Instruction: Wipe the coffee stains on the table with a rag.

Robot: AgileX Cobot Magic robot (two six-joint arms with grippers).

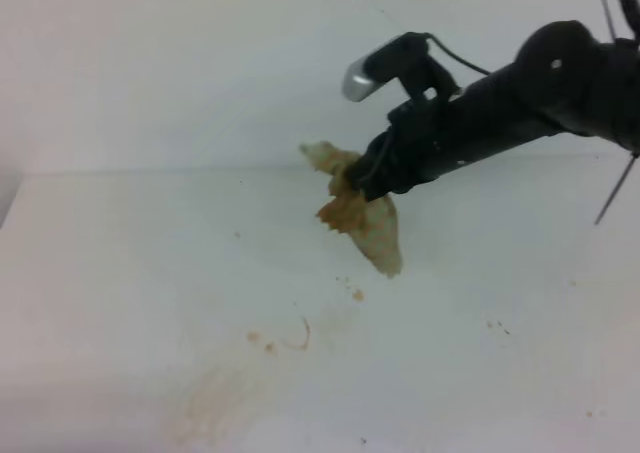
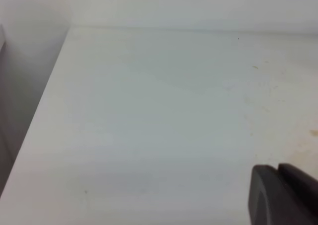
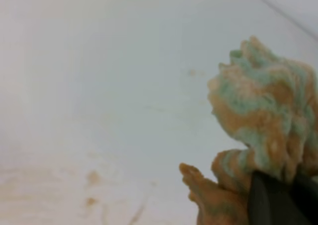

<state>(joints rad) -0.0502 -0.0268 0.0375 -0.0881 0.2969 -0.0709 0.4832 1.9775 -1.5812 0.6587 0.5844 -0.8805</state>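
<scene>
Right tool [image 1: 368, 185], black and matte, clamped on the rag [image 1: 365, 218]: a crumpled off-white cloth wad blotched orange-brown, hanging from the tool tip above the counter [image 1: 120, 273]. Coffee stains [image 1: 285, 341], thin brown specks, a curved streak and a faint tan smear, lie on the smooth white counter below the tool. Left tool [image 2: 285, 195]: both dark fingertips visible, close together.
</scene>
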